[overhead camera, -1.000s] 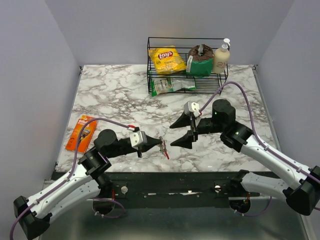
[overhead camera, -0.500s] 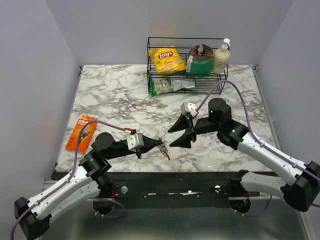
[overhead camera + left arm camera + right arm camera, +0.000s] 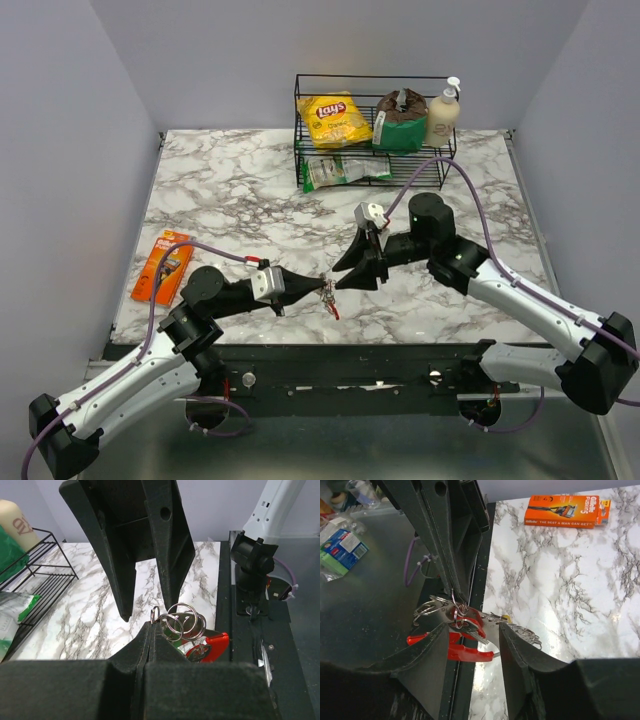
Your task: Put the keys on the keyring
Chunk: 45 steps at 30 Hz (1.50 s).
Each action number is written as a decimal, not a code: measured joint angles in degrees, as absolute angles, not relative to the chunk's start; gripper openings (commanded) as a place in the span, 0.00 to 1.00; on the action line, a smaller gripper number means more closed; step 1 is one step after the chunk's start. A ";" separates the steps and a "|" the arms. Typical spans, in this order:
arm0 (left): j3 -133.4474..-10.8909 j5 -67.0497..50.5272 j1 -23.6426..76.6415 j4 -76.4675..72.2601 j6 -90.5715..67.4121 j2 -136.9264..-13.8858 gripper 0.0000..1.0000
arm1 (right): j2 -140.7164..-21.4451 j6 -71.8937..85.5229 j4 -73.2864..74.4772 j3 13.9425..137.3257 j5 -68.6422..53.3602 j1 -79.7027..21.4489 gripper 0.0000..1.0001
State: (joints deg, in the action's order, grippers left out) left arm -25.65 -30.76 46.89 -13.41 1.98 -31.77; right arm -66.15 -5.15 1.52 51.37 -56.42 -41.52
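My left gripper is shut on the thin metal keyring at its fingertips, out over the table's front edge. Several linked rings and the rest of the bunch hang from it: a red tag, a metal key, a red loop and a silvery flat piece. My right gripper is open, and its fingertips are just right of the hanging bunch. A short chain trails past its other finger. In the left wrist view the red tag shows under the rings.
An orange razor pack lies at the table's left edge. A black wire rack at the back holds a Lays bag, a green bag and a pump bottle. Below the bunch runs the dark front rail.
My right gripper has moved left up to the bunch and its jaws have narrowed beside it. The left gripper has stayed shut on the keyring, shifting slightly.
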 measured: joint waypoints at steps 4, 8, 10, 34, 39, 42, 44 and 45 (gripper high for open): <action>-25.65 -30.81 46.89 -13.72 1.89 -31.77 0.00 | -66.76 -4.49 1.06 51.37 -56.62 -41.52 0.39; -25.63 -30.83 46.89 -13.72 1.89 -31.77 0.00 | -66.85 -3.66 0.05 51.37 -56.69 -41.52 0.28; -25.63 -30.85 46.89 -13.72 1.89 -31.77 0.00 | -66.85 -3.11 -0.36 51.37 -56.69 -41.52 0.23; -25.08 -28.88 46.92 -13.69 1.80 -31.03 0.00 | -67.44 -1.54 -1.10 51.37 -51.24 -41.52 0.25; -21.12 -24.88 46.89 -17.50 -0.21 -31.90 0.00 | -67.77 -1.19 -0.84 50.06 -44.03 -41.50 0.56; -18.61 -23.75 46.89 -19.81 -1.67 -35.22 0.00 | -68.14 -1.69 -0.08 49.65 -43.00 -41.23 0.69; -16.91 -23.55 46.89 -21.71 -2.55 -37.87 0.00 | -68.03 -2.70 0.16 49.58 -43.03 -41.19 0.70; -16.03 -23.57 46.89 -22.59 -2.94 -38.35 0.00 | -67.88 -3.11 0.19 49.54 -43.05 -41.19 0.70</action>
